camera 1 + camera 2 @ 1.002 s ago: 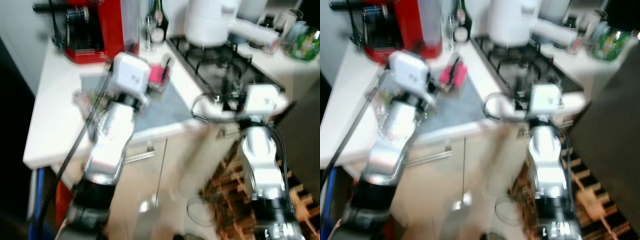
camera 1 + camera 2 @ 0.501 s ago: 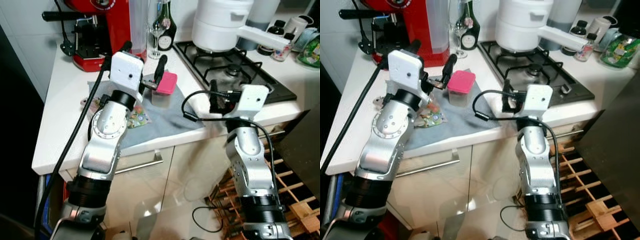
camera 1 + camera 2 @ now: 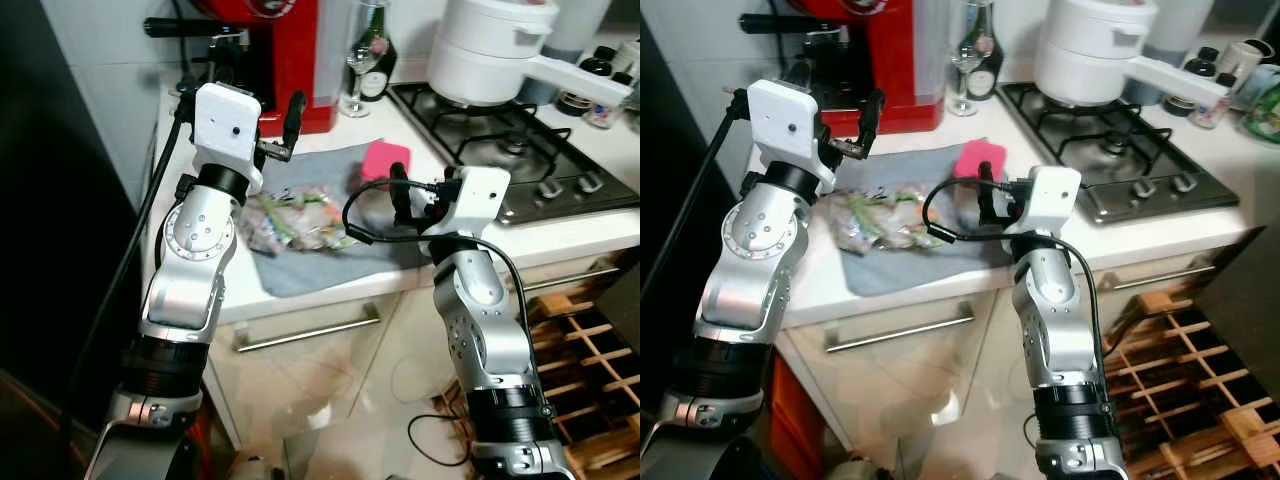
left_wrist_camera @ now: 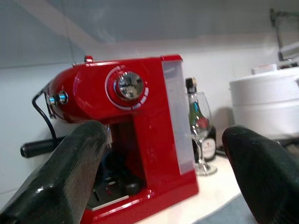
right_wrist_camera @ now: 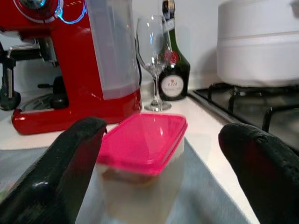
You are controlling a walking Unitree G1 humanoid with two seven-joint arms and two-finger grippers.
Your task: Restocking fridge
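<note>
On the grey cloth point(image 3: 902, 262) near the table's point(image 3: 820, 290) front edge sits the pink-lidded container point(image 5: 140, 161), framed between the wide-spread fingers of the right end effector point(image 5: 159, 177), which holds nothing. A good pick-up probably means advancing level until both fingers flank its walls under the lid, then closing squarely. The left end effector point(image 4: 163, 172), also wide and empty, faces the red coffee machine point(image 4: 126, 140); the wine glass point(image 5: 153, 60), the bottle point(image 5: 174, 70) behind and the bagged food point(image 3: 880, 220) alongside limit sideways room.

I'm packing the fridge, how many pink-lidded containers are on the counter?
1: the pink-lidded container sits on the grey cloth, just ahead of the right tool. Others may be hidden behind the arms.
</note>
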